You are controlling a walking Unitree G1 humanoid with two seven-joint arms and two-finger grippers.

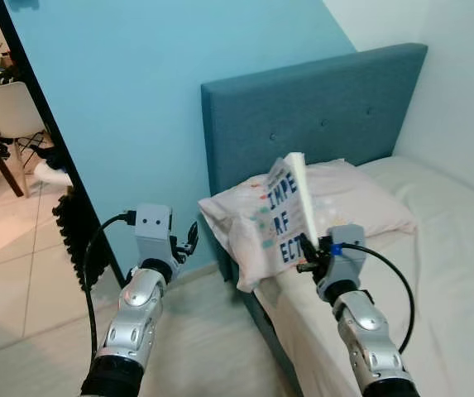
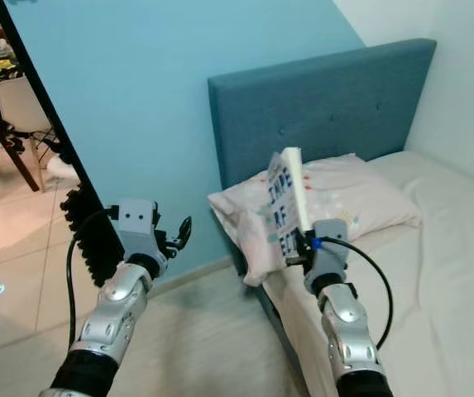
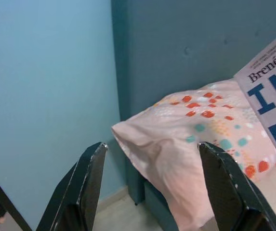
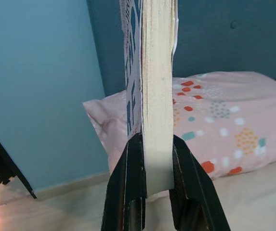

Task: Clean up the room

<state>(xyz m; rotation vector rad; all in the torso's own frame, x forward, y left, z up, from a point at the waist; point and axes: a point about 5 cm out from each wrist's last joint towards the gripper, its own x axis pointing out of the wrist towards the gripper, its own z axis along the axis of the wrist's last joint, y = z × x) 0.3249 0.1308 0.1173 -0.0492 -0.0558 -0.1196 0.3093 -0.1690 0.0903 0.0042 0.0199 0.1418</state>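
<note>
My right gripper is shut on the lower edge of a white paperback book with big blue letters on its cover, held upright above the bed's left side. In the right wrist view the book stands edge-on between the two fingers. Behind it a pale pink pillow with coloured dots lies at the head of the bed. My left gripper is open and holds nothing, raised over the floor left of the bed; its fingers frame the pillow corner.
A teal headboard stands against the light blue wall. A black frame edge runs down the left, with a white chair and dark table in the tiled room beyond. Pale floor lies between me and the bed.
</note>
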